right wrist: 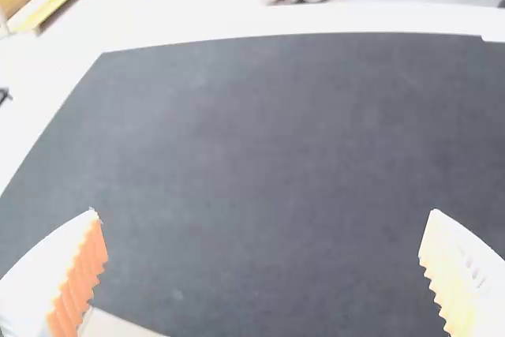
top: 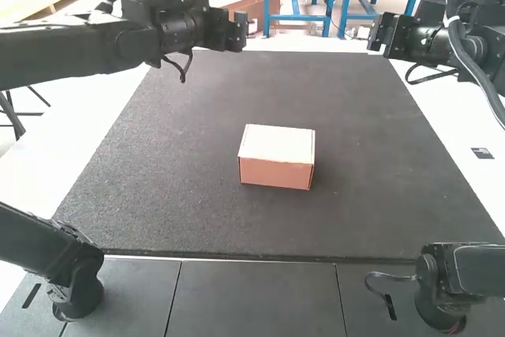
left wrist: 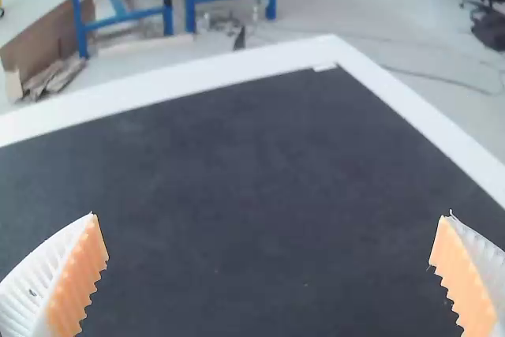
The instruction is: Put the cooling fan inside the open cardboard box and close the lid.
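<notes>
Surface: black mat (top: 158, 155) on a white table (top: 79, 108), with one small cardboard box (top: 276, 157) near the mat's middle.
Left fingers (left wrist: 75, 274): white and ribbed with orange pads, spread wide, nothing between them but bare mat.
Right fingers (right wrist: 75, 282): the same build, spread just as wide, gripping nothing.
Left gripper (left wrist: 268, 226): released and looking down on the mat's far corner and the table edge.
Right gripper (right wrist: 262, 222): released, over open mat toward the far right side.
Left arm (top: 118, 37): stretched across the far left of the mat, well apart from the box.
Right arm (top: 442, 37): at the far right corner, also well apart from the box.
Why so placed: both arms stand clear and the hands are free, which reads as an approach, not a rest pose.
Box: lid lying flat and closed, sides square, standing alone.
Cooling fan: hidden if it is in the box; the shut lid covers the inside.
Stage, as a judgement: the task looks not yet begun, lid down and nothing grasped yet.
</notes>
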